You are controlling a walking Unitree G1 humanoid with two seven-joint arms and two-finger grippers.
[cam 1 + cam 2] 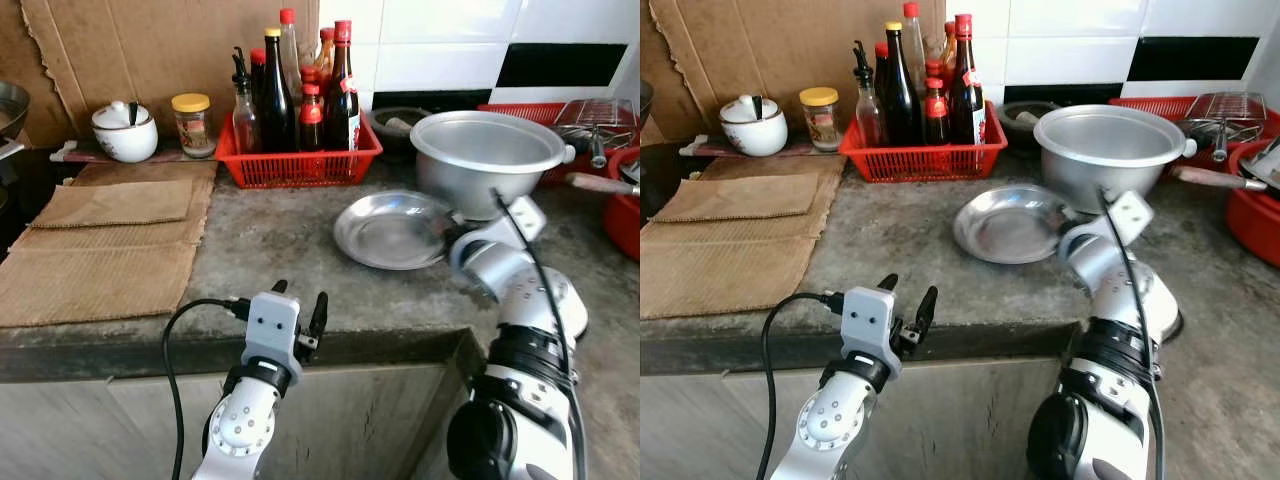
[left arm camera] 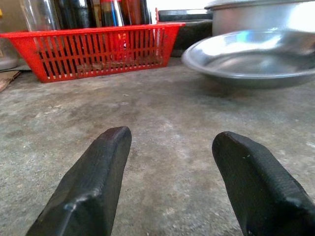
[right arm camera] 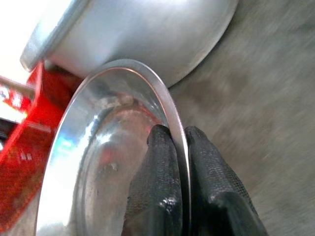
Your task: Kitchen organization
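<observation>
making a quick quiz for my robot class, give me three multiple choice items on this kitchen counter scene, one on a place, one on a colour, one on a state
1. Where do the sauce bottles stand?
A. in the red basket
B. in the metal pot
C. on the cardboard

2. What colour is the lid of the small jar beside the white sugar bowl?
A. blue
B. yellow
C. black

3. What is the right gripper doing?
A. hanging open above the pot
B. jaws shut on the rim of the steel plate
C. holding a bottle

Answers: 1 A, the bottles rise from the basket against the wall. 2 B, the jar top is yellow. 3 B, the right wrist view shows the rim pinched between the fingers, while the left gripper is open over bare counter.
</observation>
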